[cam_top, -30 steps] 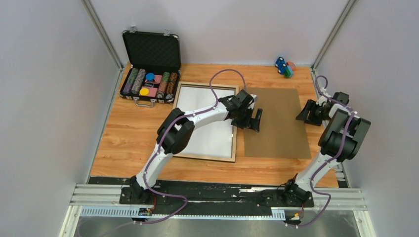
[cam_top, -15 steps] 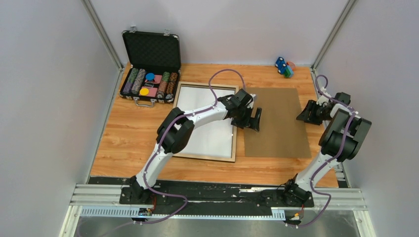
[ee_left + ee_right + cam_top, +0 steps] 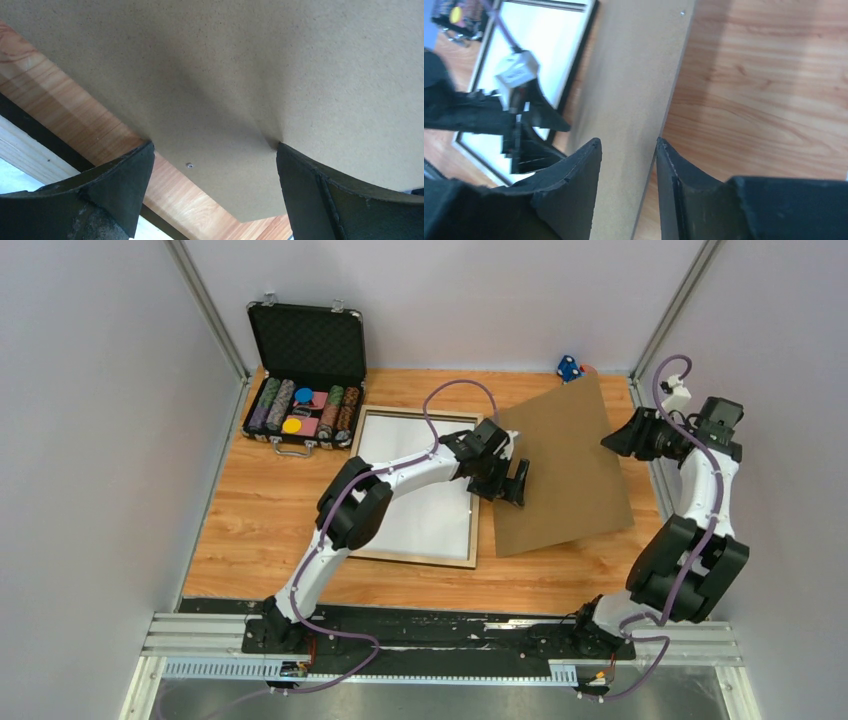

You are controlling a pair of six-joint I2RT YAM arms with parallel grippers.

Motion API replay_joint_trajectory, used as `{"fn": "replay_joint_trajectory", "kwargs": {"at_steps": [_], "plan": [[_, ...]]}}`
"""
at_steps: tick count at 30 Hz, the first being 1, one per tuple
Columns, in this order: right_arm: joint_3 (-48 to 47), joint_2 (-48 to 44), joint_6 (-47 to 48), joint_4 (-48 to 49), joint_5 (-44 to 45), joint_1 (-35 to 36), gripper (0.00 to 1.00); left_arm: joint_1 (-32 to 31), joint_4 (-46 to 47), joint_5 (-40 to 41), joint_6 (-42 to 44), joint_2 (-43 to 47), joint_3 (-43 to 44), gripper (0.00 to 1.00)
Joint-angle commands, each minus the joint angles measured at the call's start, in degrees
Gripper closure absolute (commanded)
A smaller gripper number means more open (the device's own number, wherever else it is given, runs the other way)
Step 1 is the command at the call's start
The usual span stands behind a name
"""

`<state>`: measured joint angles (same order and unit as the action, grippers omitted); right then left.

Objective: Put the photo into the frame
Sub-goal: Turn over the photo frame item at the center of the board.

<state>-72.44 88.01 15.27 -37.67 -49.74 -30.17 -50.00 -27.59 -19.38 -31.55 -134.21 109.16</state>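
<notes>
The wood table (image 3: 260, 510) is under both my hands. The biggest thing on it is the brown backing board (image 3: 565, 470), and it sits between my two hands. The side by my right hand is tipped up off the table. The side by my left hand is low.

The frame (image 3: 410, 558) lies flat just to the left of my left hand. Its pale wood edge goes all around a white sheet (image 3: 420, 490). I cannot see the beach photo anywhere. The white sheet may be its back, but I cannot tell.

My right hand (image 3: 618, 440) is closed on the raised edge of the board, with one finger on each side of it. My left hand (image 3: 512, 483) is open wide. Both of its fingertips (image 3: 142, 150) touch the board near the low edge, and it grips nothing. A tiny metal dot (image 3: 189, 164) on the board shows between those fingers.

I think I am at the step of moving the board, maybe to lay it over the frame. Next, my right hand has to hold on tight and swing the board slowly toward my left hand. My left hand has to keep the low edge from sliding and get out of the way before the board comes down.
</notes>
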Motion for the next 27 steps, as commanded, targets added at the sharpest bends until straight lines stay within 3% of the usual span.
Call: {"fn": "replay_joint_trajectory", "kwargs": {"at_steps": [1,10,27], "plan": [[0.48,-5.12,-2.70,-10.19,-11.79,3.50,0.58,-1.56,0.22,-4.04,1.58,-0.79,-2.50,0.00],[1.36,-13.47,-6.42,-10.91,-14.64,6.48,0.58,-1.31,2.63,-6.33,1.38,2.73,-5.71,0.00],[-1.40,-18.66,-12.13,-10.74,-14.29,15.73,0.55,2.44,2.76,-11.80,2.27,6.51,-7.05,0.00]]}}
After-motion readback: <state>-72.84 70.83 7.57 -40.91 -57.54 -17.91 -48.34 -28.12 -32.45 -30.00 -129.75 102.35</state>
